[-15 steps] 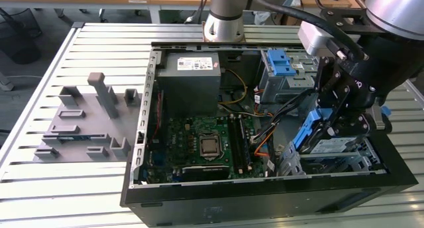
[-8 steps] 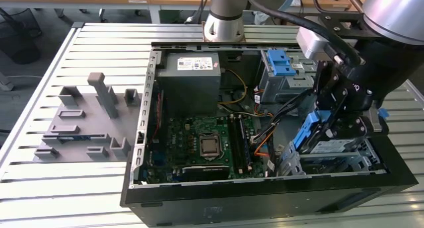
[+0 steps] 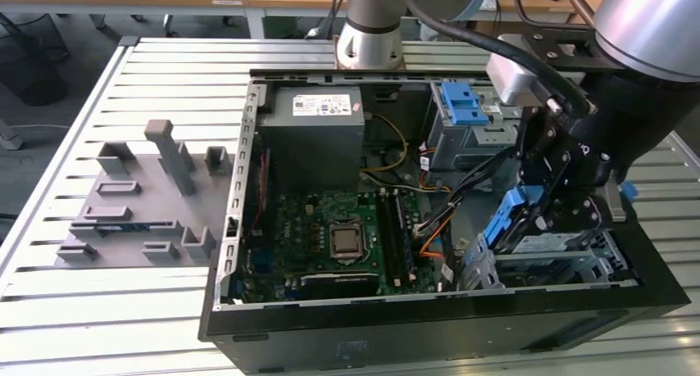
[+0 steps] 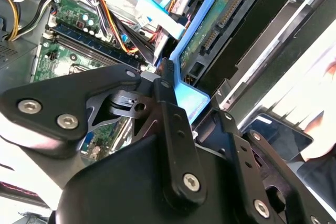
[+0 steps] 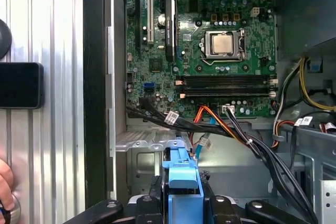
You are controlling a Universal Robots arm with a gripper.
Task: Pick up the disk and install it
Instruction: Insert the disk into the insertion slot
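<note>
The disk (image 3: 523,228), silver with a blue plastic rail frame, stands tilted on edge over the metal drive cage (image 3: 569,269) in the open computer case, at the exterior view's right. My gripper (image 3: 547,212) comes down on it from above and is shut on the disk. In the first wrist view the blue rail (image 5: 181,179) sits clamped between my black fingers (image 5: 152,195). The second wrist view shows the disk's green circuit-board side (image 4: 220,19) and one finger (image 4: 170,103) pressing on the blue frame. Whether the disk's lower end touches the cage is hidden.
Inside the case lie the green motherboard (image 3: 328,233), a grey power-supply box (image 3: 317,126), a light-blue latch (image 3: 465,106) and loose cables (image 3: 438,220) close to the cage. A grey slotted fixture (image 3: 143,204) sits on the slatted table. A person's hand (image 5: 4,184) is beside the case.
</note>
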